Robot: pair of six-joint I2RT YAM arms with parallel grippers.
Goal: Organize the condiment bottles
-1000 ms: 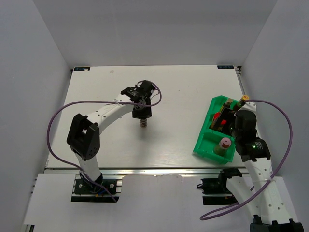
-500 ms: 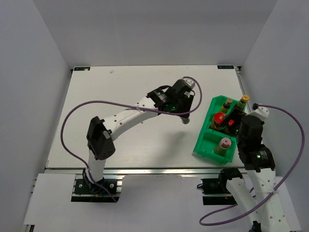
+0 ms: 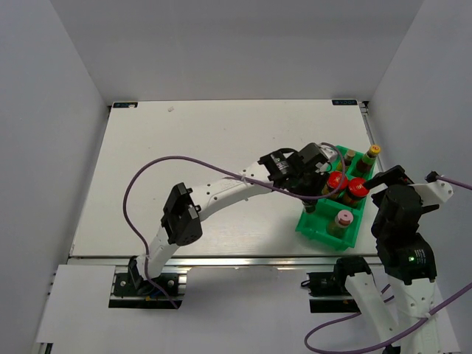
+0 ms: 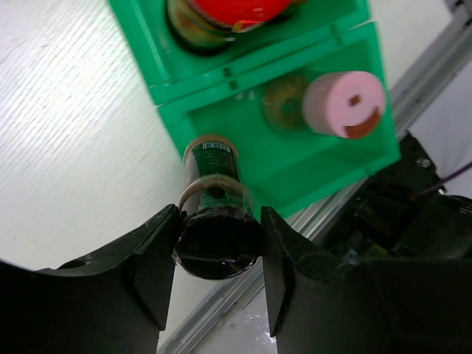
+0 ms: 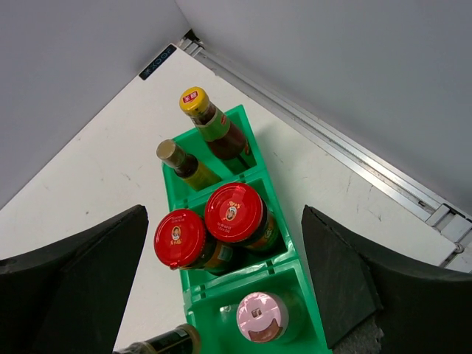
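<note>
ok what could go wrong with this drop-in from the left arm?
1. The bottle in the left gripper hangs right at the side wall of the bin. Lowering may catch the rim and tip it, or shove the bin.
2. The pink-capped jar already stands in that compartment and could get knocked.

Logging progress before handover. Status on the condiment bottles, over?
Left gripper jaws shut on small dark bottle, at near-compartment edge of green bin. Right gripper jaws open, above bin. Pink-capped jar shares that compartment.
</note>
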